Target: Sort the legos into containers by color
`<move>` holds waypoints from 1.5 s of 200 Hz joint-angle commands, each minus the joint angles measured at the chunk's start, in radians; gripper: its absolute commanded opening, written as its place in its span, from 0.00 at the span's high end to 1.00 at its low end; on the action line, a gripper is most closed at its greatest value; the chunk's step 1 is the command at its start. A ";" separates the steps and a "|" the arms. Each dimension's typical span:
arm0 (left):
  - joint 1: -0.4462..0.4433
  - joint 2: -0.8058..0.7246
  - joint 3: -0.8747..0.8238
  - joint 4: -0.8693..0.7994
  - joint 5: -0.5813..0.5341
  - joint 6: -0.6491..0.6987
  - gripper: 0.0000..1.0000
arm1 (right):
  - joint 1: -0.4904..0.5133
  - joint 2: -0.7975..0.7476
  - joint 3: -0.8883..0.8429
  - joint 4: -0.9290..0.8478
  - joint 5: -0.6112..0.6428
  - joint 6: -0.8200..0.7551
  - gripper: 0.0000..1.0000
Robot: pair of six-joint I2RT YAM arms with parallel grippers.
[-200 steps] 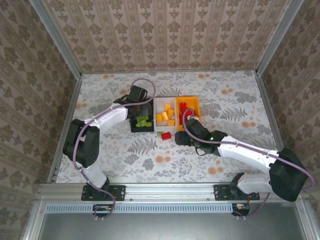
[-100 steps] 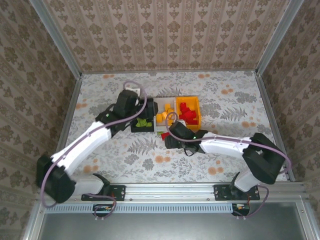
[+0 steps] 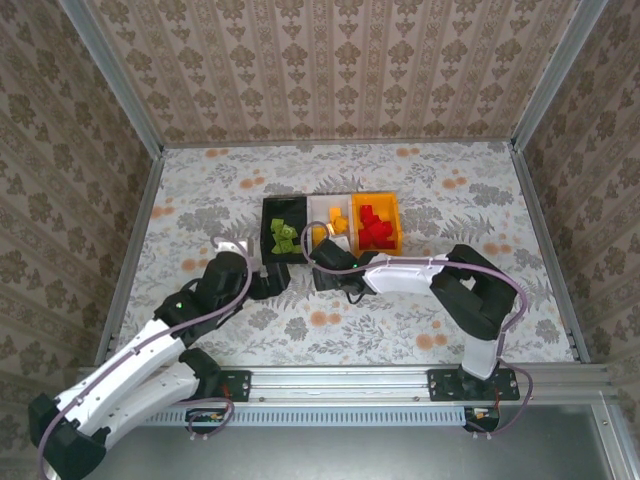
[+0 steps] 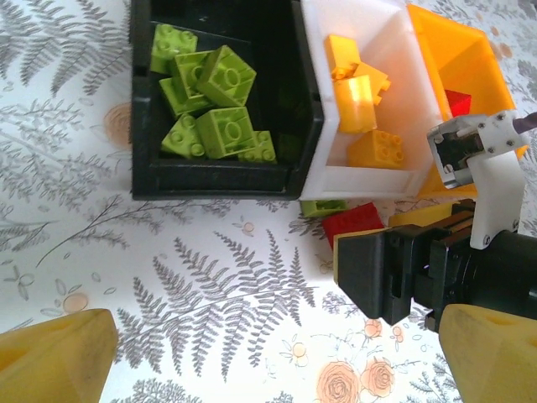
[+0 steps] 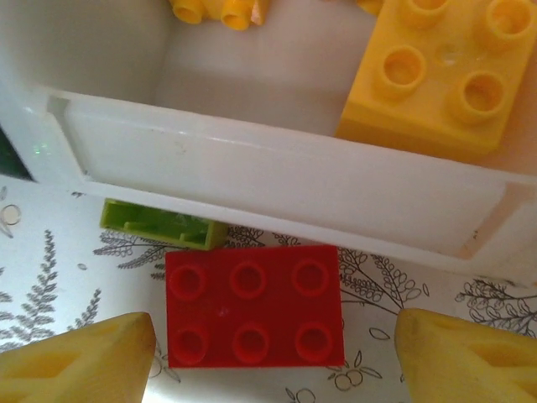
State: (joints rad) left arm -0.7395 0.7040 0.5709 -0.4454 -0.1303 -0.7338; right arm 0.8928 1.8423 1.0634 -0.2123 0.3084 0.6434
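- The right fingers (image 5: 80, 357) are being held spread, with a red brick (image 5: 253, 306) lying studs-up on the tabletop (image 5: 50, 277) between them. A gap is being left on each side, so nothing is being pinched.
- A lime green brick (image 5: 159, 225) is being seen just beside the red brick, at its 11 o'clock, tucked against the near wall of the white bin (image 5: 277, 189).
- That bin is lying at 12 o'clock from both loose bricks, and yellow bricks (image 5: 428, 80) are being held inside it.
- The left fingers (image 4: 54, 357) are being held spread wide over the tabletop, with nothing between them, at 6 o'clock from the black bin (image 4: 218, 180).
- A heap of lime green bricks (image 4: 210, 84) is being held in the black bin.
- In the top view the three bins are being shown side by side in a row: the black one at 9 o'clock of the white, and the orange bin (image 3: 396, 222), with red bricks (image 3: 372, 228) inside, at 3 o'clock.
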 commanded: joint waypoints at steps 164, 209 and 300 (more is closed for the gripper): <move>-0.014 -0.052 -0.126 0.005 -0.025 -0.077 0.00 | 0.040 -0.492 -0.212 -0.167 0.034 -0.028 0.62; -0.015 -0.071 -0.142 -0.004 -0.023 -0.096 0.00 | -0.202 -0.427 -0.084 -0.171 -0.043 -0.079 0.61; -0.015 -0.092 -0.141 -0.028 -0.022 -0.102 0.00 | -0.353 -0.045 0.298 -0.246 -0.026 -0.114 0.36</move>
State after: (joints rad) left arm -0.7467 0.6239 0.4389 -0.4614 -0.1558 -0.8169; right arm 0.5419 1.7805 1.2888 -0.4046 0.2768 0.5446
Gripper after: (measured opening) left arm 0.997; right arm 0.547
